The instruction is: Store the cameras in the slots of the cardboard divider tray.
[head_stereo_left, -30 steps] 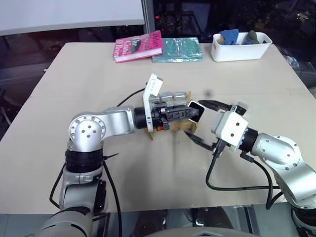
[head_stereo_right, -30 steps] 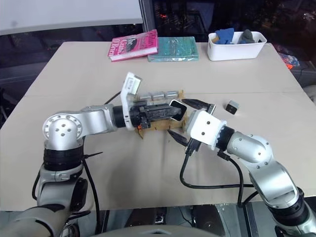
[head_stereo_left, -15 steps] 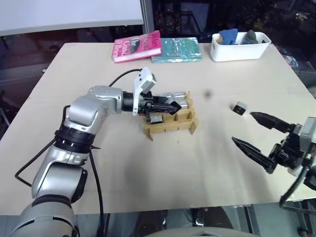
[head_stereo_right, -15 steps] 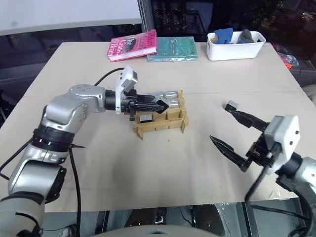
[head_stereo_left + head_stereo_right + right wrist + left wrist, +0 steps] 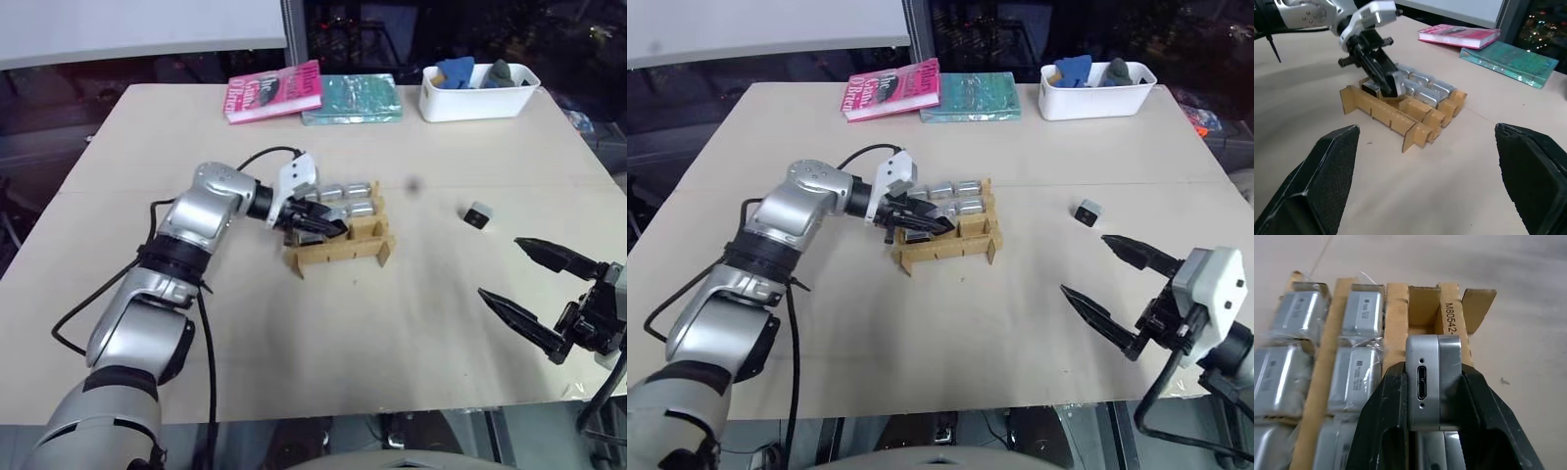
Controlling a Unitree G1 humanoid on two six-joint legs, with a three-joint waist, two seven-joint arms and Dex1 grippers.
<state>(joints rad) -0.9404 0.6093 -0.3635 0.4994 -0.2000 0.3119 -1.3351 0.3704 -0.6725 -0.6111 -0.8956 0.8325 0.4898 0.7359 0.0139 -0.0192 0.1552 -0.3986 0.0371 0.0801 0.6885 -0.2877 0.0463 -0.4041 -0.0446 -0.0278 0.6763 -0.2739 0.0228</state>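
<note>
The cardboard divider tray (image 5: pixel 338 251) lies mid-table, with several silver-grey cameras (image 5: pixel 349 194) sitting in its far slots. My left gripper (image 5: pixel 323 225) hangs low over the tray's near-left slots, shut on one camera (image 5: pixel 1424 357) whose port face shows between the black fingers (image 5: pixel 1383 401). Just beyond that camera is an empty slot (image 5: pixel 1422 308). Another camera (image 5: pixel 477 215) lies loose on the table to the right of the tray. My right gripper (image 5: pixel 501 269) hovers open at the table's right side, a little nearer than the loose camera and apart from it.
A white bin (image 5: pixel 477 93) with blue and grey items stands at the back right. A pink book (image 5: pixel 274 93) and a teal book (image 5: pixel 351 100) lie at the back centre. Bare tabletop (image 5: pixel 411 323) spreads between the tray and my right gripper.
My right gripper pulled away from the tray to the right side, open. My left gripper rolled and sank onto the tray's near-left slots, still holding the camera.
</note>
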